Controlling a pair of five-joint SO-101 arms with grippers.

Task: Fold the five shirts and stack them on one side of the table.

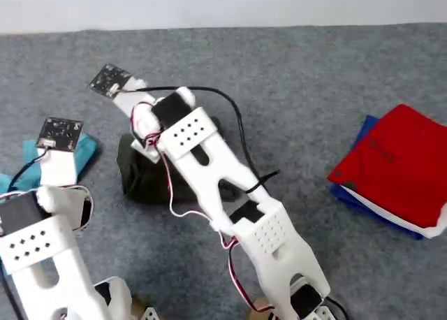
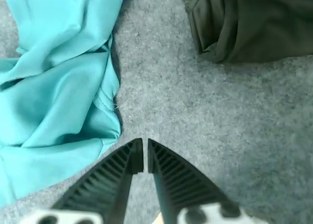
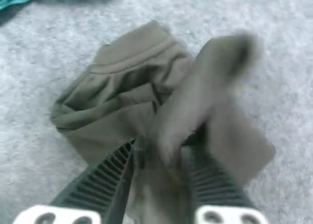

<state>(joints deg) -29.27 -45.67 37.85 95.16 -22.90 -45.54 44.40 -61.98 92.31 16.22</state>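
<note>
The dark shirt [image 3: 122, 101] looks soft and floppy; right tool [image 3: 164, 148] lets go of its fold, left tool [image 2: 145, 143] pressed together

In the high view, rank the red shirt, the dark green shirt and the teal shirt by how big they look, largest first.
1. red shirt, folded.
2. dark green shirt, partly under the right arm.
3. teal shirt, mostly hidden by the left arm and the frame edge; true size unsure.
</note>
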